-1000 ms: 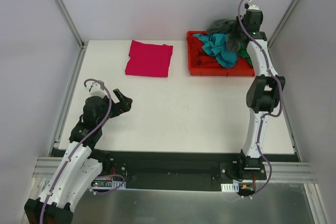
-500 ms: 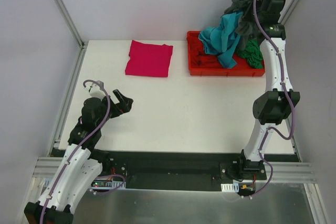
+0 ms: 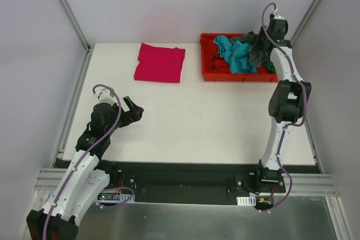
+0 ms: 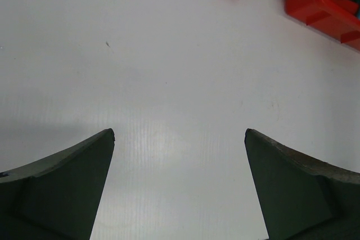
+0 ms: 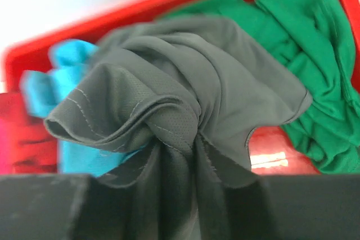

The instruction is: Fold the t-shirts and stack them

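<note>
The right tool (image 5: 174,195) pinched the soft grey t-shirt (image 5: 185,94), bunched up just above the red plastic tray (image 3: 209,74) at the far right. A teal-blue t-shirt (image 3: 236,57) lay in the tray beside it. The left tool (image 4: 179,136) stood wide open and empty over the white tabletop (image 3: 197,116).

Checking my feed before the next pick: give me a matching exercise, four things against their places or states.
1 pink shirt
2 grey shirt
3 green shirt
4 left gripper

A open above bare table
B lying loose in the tray
C folded on the table
D bunched in the right gripper

Pairs: 1-C, 2-D, 3-B, 4-A
</note>
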Controlling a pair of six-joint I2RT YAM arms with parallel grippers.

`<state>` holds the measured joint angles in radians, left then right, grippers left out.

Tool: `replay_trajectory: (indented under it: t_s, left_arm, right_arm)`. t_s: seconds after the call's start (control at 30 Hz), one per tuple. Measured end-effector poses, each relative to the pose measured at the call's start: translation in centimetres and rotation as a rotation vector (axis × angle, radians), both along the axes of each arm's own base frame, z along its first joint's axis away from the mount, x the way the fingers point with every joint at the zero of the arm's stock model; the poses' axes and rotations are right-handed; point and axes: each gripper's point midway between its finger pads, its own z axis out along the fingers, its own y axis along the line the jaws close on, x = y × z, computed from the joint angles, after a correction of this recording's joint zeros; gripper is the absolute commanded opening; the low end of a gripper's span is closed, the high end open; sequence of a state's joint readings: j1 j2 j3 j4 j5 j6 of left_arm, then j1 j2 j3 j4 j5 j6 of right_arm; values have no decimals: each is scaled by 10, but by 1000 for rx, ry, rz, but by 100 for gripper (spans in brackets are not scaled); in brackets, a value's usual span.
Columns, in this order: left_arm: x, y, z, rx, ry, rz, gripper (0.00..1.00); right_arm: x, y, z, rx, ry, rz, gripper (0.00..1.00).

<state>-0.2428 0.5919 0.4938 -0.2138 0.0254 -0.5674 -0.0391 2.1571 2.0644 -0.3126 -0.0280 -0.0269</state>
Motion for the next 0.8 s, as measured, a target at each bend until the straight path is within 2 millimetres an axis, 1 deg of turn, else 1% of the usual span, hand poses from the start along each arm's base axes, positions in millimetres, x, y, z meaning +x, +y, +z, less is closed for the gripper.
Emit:
replay_trajectory:
  t_s: [0.03,0.07,0.1,0.13,0.17,0.2,0.23,0.27,0.33,0.4,0.47,0.53,0.63,0.67,0.7,0.77,0.8]
  left_arm:
    - [0,0,-3,3,11,0,99]
    - [1,0,-5,5,19,0,99]
    - [1,0,-6,6,24,0,99]
    - [1,0,-7,7,27,0,99]
    - [1,0,-7,7,28,0,99]
    - [1,0,-7,7,28,0,99]
    - [1,0,-7,7,27,1,99]
    - [1,0,-7,7,27,1,99]
    - [1,0,-7,7,28,1,99]
    - [1,0,-7,6,28,2,99]
    - [1,0,-7,6,30,1,99]
    - [1,0,-8,7,31,1,99]
    - [2,0,-9,7,35,1,99]
    - [2,0,-9,8,37,1,99]
    - [2,-1,-9,8,38,0,99]
    - [2,-1,-10,8,39,0,99]
    - [2,-1,-10,8,39,0,99]
  right_arm:
    - [3,-8,-21,2,37,-19,52]
    - [3,-16,-41,3,78,-41,60]
    - [1,-22,-58,5,116,-59,68]
    - [-2,-30,-77,4,162,-73,73]
    - [-5,-35,-89,6,193,-83,78]
    - [-9,-40,-97,5,221,-91,86]
    - [-13,-44,-100,3,238,-97,94]
    - [-15,-48,-98,-3,242,-103,96]
    - [-16,-51,-86,-17,225,-104,96]
    - [-19,-50,-64,-42,194,-107,96]
    - [-27,-47,-30,-80,143,-106,96]
    - [-39,-38,3,-107,90,-93,96]
    - [-59,-18,55,-139,0,-52,96]
    - [-62,-12,66,-143,-21,-40,96]
    - [-66,-3,79,-147,-48,-18,96]
    - [-67,12,85,-147,-65,23,96]
    - [-67,18,83,-144,-60,43,96]
